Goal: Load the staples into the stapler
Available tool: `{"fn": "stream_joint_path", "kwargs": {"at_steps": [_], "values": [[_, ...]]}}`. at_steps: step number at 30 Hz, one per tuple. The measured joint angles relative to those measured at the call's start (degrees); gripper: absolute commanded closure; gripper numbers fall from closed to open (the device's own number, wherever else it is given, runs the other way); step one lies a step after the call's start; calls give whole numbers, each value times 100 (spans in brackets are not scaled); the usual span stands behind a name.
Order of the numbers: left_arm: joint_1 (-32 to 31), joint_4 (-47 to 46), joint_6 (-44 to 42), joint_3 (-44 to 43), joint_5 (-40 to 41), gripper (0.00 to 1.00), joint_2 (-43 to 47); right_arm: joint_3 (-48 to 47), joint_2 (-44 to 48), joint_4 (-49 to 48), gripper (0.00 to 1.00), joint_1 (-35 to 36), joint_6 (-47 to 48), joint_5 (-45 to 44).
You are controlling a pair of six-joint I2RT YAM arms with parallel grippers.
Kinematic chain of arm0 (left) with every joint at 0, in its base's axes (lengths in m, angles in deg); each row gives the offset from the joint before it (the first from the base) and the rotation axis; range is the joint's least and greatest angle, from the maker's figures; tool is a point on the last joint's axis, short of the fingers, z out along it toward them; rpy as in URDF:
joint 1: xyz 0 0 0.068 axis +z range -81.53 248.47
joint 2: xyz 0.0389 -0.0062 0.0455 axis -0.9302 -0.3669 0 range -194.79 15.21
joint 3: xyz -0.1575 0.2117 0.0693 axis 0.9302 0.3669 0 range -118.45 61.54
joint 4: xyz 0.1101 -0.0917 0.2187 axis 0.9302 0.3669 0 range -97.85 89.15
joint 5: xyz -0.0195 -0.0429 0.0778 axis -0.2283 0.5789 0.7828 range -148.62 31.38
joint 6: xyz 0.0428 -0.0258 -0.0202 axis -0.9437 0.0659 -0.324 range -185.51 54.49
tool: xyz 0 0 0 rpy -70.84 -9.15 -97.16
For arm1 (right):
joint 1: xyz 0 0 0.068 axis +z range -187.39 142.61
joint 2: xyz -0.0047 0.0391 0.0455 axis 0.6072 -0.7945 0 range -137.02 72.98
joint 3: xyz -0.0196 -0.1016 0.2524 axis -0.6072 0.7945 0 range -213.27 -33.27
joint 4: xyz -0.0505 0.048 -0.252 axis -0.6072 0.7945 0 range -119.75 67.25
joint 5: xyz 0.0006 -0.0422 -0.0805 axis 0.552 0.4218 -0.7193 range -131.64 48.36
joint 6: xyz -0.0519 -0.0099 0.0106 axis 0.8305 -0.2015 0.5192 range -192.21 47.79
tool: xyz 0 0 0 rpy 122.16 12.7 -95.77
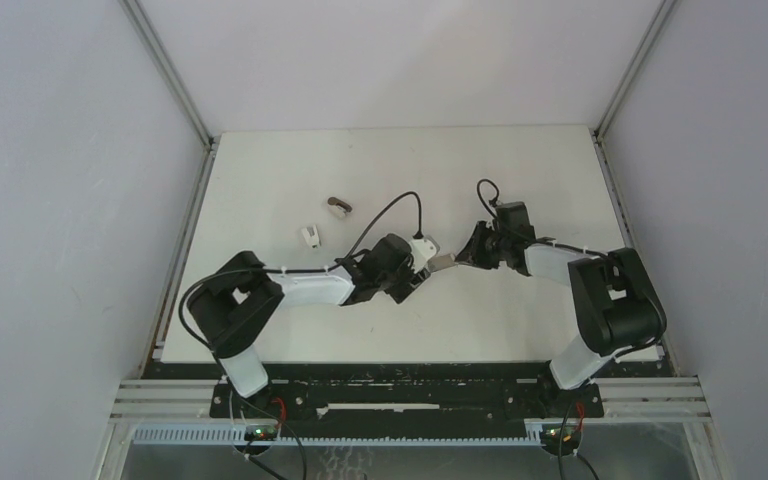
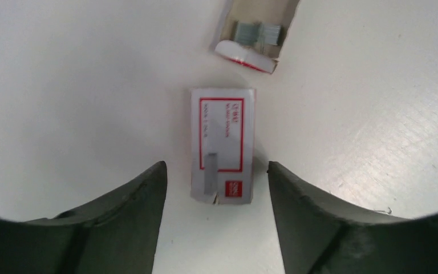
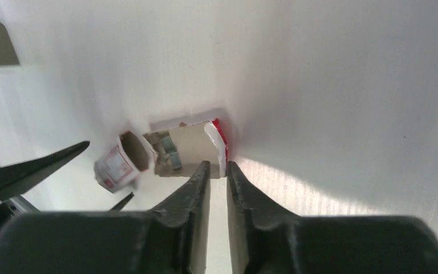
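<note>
The staples box is apart in two pieces on the table. Its white-labelled, red-edged sleeve (image 2: 222,142) lies flat, its near end between the spread fingers of my left gripper (image 2: 217,166), which is open and not touching it. The cardboard inner tray (image 2: 256,23) with grey staples (image 2: 259,33) lies just beyond. In the right wrist view my right gripper (image 3: 218,164) is shut on the tray's white-and-red end wall (image 3: 215,145); the sleeve (image 3: 117,164) lies left of it. In the top view the left gripper (image 1: 426,262) and right gripper (image 1: 463,256) meet at the box (image 1: 443,262) mid-table.
A small white item (image 1: 310,236) and a small dark brown item (image 1: 339,207) lie on the table behind and left of the left gripper. White walls stand close at the table's left, right and back edges. A left finger (image 3: 34,168) shows at the right wrist view's left.
</note>
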Motion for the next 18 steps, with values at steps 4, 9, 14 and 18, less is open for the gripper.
{"fn": "stream_joint_path", "kwargs": {"at_steps": [4,9,14,18], "values": [[0,79,107,192,201,11,481,39,177,4,46,-20,-26,-70],[0,114,481,289,809,0,1609,201,525,-4,37,-20,4,-249],[332,673,1423,136,1528,0,2354,531,1189,-11,33,-20,26,-544],[1405,1322,2461,37,1556,0,2288,732,1722,-70,33,-13,74,-826]]}}
